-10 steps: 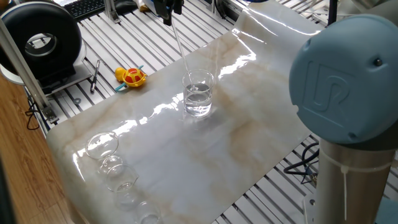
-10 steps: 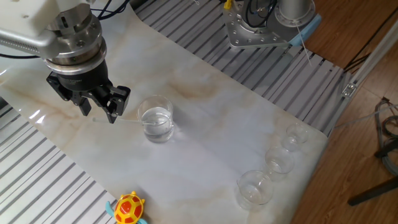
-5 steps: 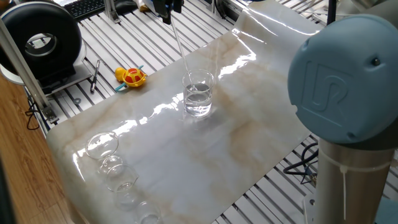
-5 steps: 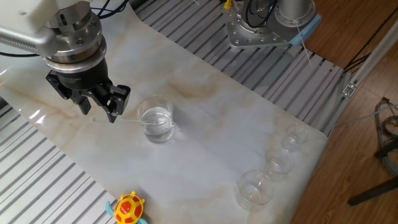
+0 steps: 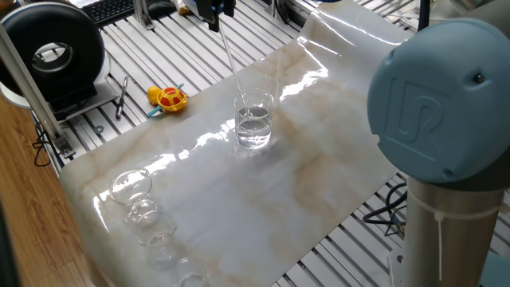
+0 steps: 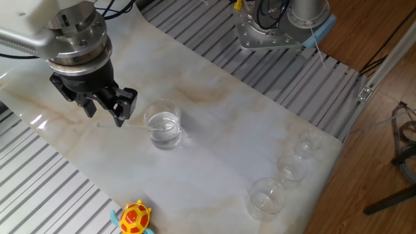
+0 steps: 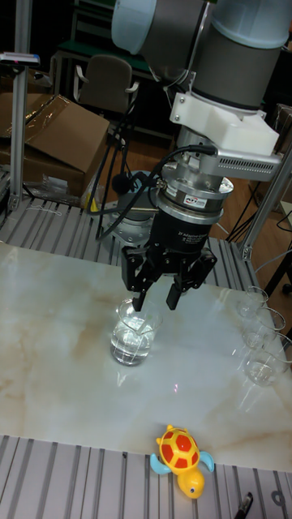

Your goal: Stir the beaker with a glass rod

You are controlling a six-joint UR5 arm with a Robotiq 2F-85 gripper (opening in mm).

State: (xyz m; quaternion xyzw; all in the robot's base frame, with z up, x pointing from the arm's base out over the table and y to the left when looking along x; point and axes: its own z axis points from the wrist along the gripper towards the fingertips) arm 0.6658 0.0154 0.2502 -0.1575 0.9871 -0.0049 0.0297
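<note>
The beaker point(image 5: 253, 119) is a clear straight-sided glass with clear liquid, standing mid-sheet on the marble-patterned table point(image 5: 319, 183). The glass rod point(image 5: 229, 60) slants down from my gripper point(image 5: 215, 14) at the top of this view, and its lower end dips inside the beaker's rim. From the other side, my gripper point(image 6: 108, 118) hangs just left of the beaker point(image 6: 162, 123), with the rod point(image 6: 130, 127) a faint line between them. In the tall view my gripper point(image 7: 155, 302) hovers right over the beaker point(image 7: 132, 332). It is partly open.
A yellow and red toy turtle point(image 5: 167, 97) lies on the slatted bench beside the sheet. Three small round glass vessels point(image 6: 292, 168) stand along one end of the sheet. The arm's base point(image 5: 438, 127) fills the right; a black round device point(image 5: 52, 52) sits at the far left.
The gripper has risen very slightly in the other fixed view. The rod stays in the beaker, and the beaker has not moved.
</note>
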